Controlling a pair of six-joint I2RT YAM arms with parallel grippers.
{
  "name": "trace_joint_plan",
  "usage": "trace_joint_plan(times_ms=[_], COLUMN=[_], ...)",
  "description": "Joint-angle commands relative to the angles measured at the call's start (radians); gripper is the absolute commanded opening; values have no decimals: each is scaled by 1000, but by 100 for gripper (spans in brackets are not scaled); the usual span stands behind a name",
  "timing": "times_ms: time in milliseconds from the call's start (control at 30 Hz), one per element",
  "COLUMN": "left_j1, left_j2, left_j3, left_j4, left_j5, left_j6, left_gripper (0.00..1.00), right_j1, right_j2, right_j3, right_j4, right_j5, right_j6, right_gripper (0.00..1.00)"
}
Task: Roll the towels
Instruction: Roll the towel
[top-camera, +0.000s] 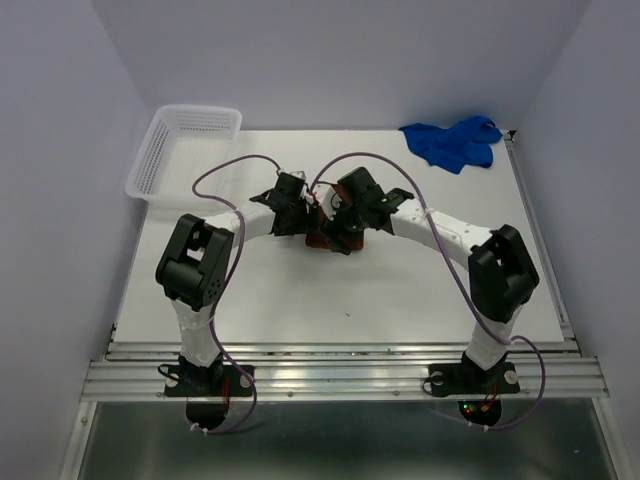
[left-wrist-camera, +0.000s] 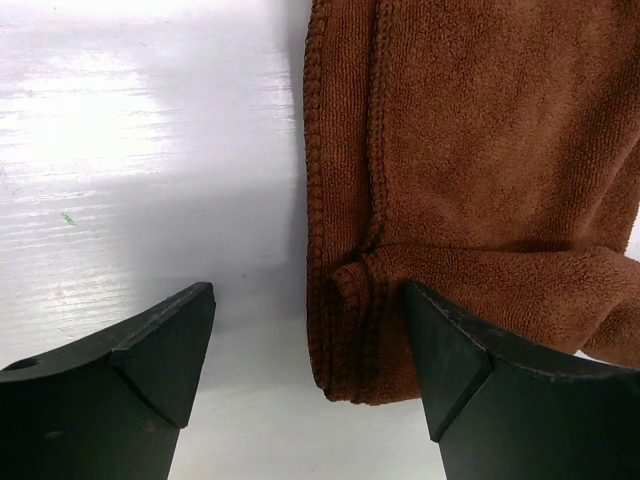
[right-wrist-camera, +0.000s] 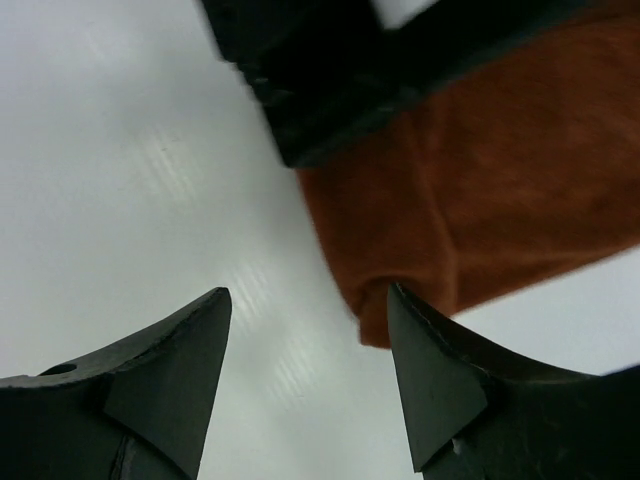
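Note:
The rust-brown towel (top-camera: 322, 242) lies partly folded in the middle of the table, mostly hidden under both grippers. My left gripper (top-camera: 308, 212) is open. In the left wrist view, the folded end of the brown towel (left-wrist-camera: 480, 150) lies just inside the right finger (left-wrist-camera: 450, 360) of the left gripper (left-wrist-camera: 308, 295). My right gripper (top-camera: 338, 226) is open too. In its wrist view a corner of the brown towel (right-wrist-camera: 480, 180) shows below the right fingertip (right-wrist-camera: 420, 350) of the right gripper (right-wrist-camera: 307, 290), partly between the fingers. The blue towel (top-camera: 452, 142) lies crumpled at the far right.
A white mesh basket (top-camera: 185, 150) stands at the table's far left corner, overhanging the edge. The left gripper's black body (right-wrist-camera: 330, 80) shows at the top of the right wrist view, close above the brown towel. White walls close in on both sides.

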Motion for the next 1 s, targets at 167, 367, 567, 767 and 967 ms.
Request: trace_joint_plan(times_ms=[167, 367, 567, 767, 967], left_j1=[-2, -2, 10, 33, 68], left_j2=[30, 53, 54, -28, -131], left_j3=[47, 79, 91, 58, 16], left_j4=[-23, -18, -7, 28, 60], left_j5=[-44, -52, -33, 39, 89], left_j6=[39, 34, 23, 2, -47], left_gripper=[87, 87, 86, 89, 97], right_j1=[10, 10, 10, 10, -9], right_j2=[112, 146, 163, 121, 80], right_j3=[-33, -96, -169, -185, -107], right_j4=[63, 75, 178, 238, 103], right_j5=[90, 132, 179, 236, 50], right_j6=[-95, -77, -55, 18, 208], right_gripper=[67, 65, 45, 12, 5])
